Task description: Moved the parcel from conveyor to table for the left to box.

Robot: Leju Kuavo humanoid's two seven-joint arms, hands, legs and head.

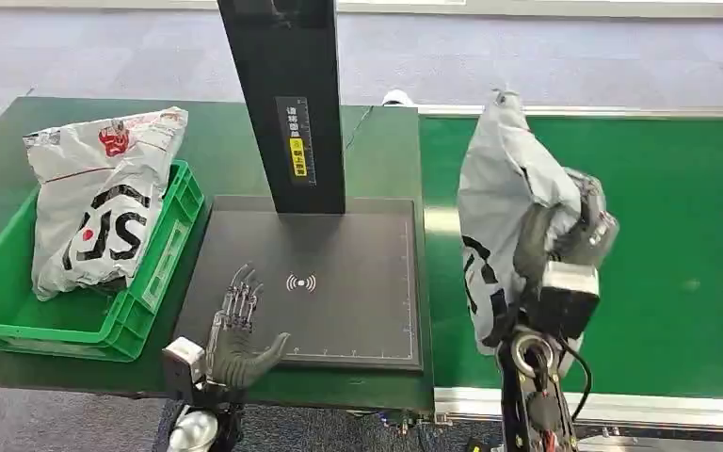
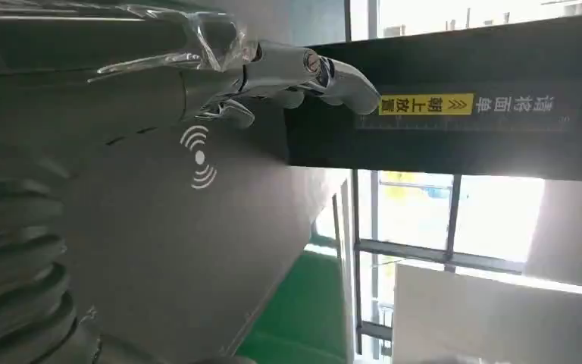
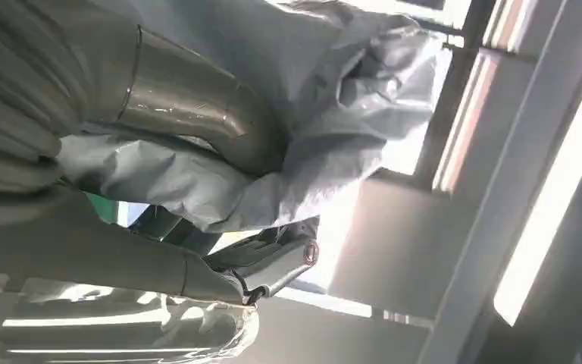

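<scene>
A: Parcel (image 1: 501,202) on the table yet?
B: No. The right hand (image 1: 565,235) grips it, lifted above the conveyor (image 1: 678,235). Left hand (image 1: 238,331) waits, fingers spread, over the pad (image 1: 339,273).

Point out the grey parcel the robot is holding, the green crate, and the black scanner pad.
grey parcel (image 1: 499,179): head view, upper body of the bag.
green crate (image 1: 165,250): head view, right wall.
black scanner pad (image 1: 358,301): head view, bare surface right of the wireless symbol.
</scene>
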